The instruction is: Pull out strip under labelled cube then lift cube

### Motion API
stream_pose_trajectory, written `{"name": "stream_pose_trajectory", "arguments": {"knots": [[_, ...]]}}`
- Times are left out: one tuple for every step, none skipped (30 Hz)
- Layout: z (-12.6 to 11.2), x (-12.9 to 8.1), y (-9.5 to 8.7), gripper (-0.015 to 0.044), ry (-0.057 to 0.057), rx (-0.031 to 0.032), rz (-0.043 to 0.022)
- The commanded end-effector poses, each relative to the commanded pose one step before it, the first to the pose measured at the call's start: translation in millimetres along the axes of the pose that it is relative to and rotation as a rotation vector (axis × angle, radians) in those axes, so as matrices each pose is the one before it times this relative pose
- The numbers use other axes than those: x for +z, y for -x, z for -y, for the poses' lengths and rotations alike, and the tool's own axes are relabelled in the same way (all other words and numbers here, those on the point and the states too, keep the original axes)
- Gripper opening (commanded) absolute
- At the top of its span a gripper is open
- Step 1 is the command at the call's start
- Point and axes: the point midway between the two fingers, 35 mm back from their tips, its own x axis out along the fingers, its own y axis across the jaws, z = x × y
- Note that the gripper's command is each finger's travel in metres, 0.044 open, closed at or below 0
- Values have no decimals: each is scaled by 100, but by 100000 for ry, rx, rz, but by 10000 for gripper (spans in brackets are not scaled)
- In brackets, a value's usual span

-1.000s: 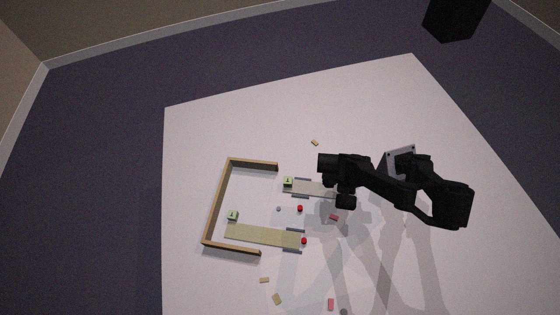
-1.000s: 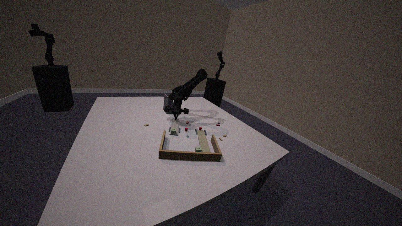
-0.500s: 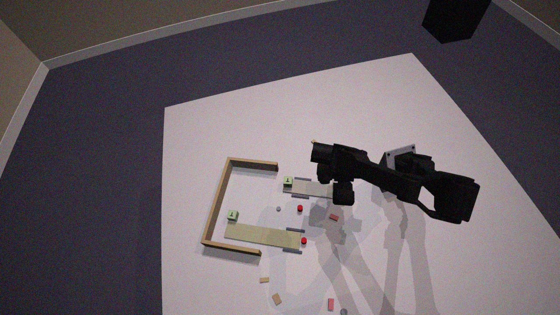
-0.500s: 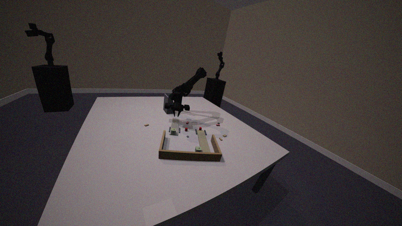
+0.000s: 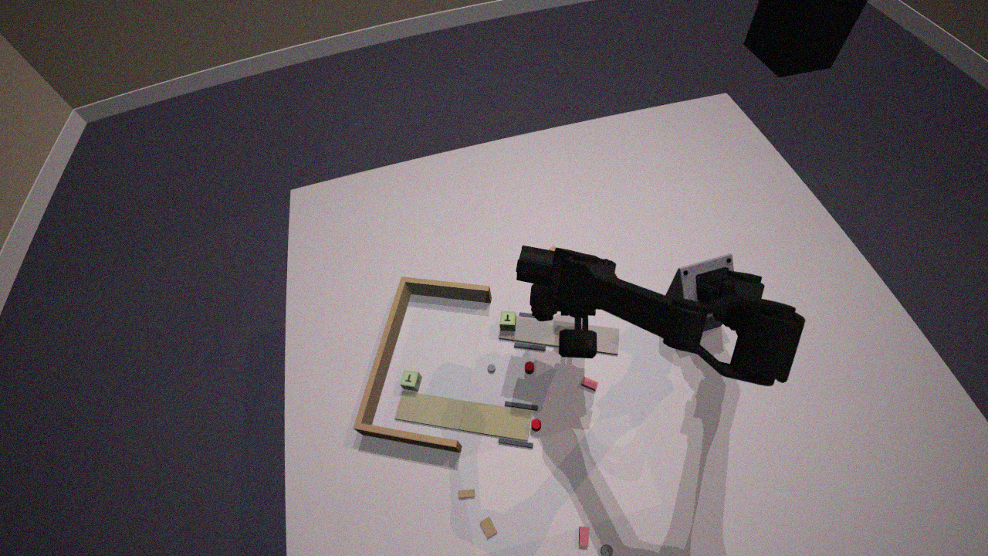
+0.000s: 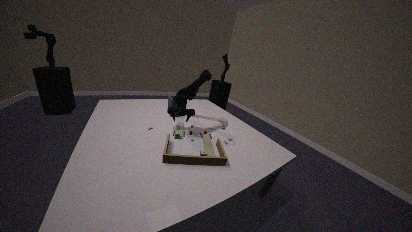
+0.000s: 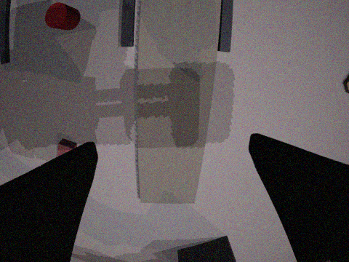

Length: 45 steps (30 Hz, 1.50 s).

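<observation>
A light-green cube [image 5: 507, 320] [image 6: 177, 134] with a dark letter on top rests on the far end of a pale strip [image 5: 606, 338] [image 6: 180, 126] [image 7: 167, 189], which lies outside the wooden frame. A second green cube [image 5: 410, 379] [image 6: 203, 153], also lettered, stands inside the frame beside the yellowish strip [image 5: 441, 412] [image 6: 208, 144]; it seems to be on the table, off that strip. My gripper [image 6: 180, 121] [image 7: 174, 145] is wide open and empty, above the near part of the pale strip. The arm hides its fingertips in the top view.
Dark rails [image 5: 529, 347] [image 7: 127, 29] flank the strips. The three-sided wooden frame [image 5: 384, 352] [image 6: 192, 159] opens toward the arm. A red cylinder [image 5: 529, 367] [image 7: 58, 16], another red cylinder [image 5: 536, 424], a grey disc [image 5: 491, 368], a pink block [image 5: 589, 383] and tan pieces [image 5: 466, 493] lie around.
</observation>
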Motion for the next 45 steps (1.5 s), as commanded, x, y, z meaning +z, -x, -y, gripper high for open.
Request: {"name": "stream_pose_trajectory", "arguments": {"knots": [[210,1548,180,440,374,-416,-88],[26,325,47,440,13,-3,15],[28,352,51,440,14,-3,16],[27,329,47,440,13,-3,15],[28,351,52,440,14,-3,16],[27,319,46,440,13,-3,15],[29,345,50,440,14,-3,16],[29,323,46,440,13,-3,15],[31,352,51,440,14,-4,16],[30,322,45,440,13,-3,15],[33,353,51,440,14,-4,16],[32,326,46,440,13,-3,15],[35,358,51,440,15,-4,16],[33,325,45,440,13,-3,15],[37,355,50,440,14,-4,16],[35,323,44,440,13,-3,15],[40,358,49,440,15,-4,17],[38,325,44,440,13,-4,15],[42,357,49,440,15,-4,17],[39,319,42,440,13,-4,15],[46,354,47,440,14,-4,16],[43,322,41,440,13,-4,15],[52,359,46,440,15,-4,17],[47,320,40,440,13,-4,15],[55,360,46,440,15,-4,16],[51,324,40,440,13,-4,15],[63,364,42,440,15,-5,17],[58,320,36,440,13,-4,15],[70,359,39,440,15,-5,17],[64,318,33,440,13,-4,15],[81,360,34,440,15,-5,17],[73,317,28,440,13,-5,15],[94,355,26,440,15,-6,17],[85,309,21,440,13,-5,15],[91,290,13,440,12,-5,15],[35,109,5,440,4,-2,5],[0,2,-27,414,0,-1,1],[0,6,-82,387,-1,-2,2],[0,8,-109,361,-1,-2,3],[0,11,-159,335,-1,-3,4],[0,11,-166,309,-1,-2,4],[0,10,-167,282,-1,-1,3],[0,9,-166,256,-1,-1,3],[0,8,-166,250,-1,0,3],[0,8,-166,250,-1,0,2]]}}
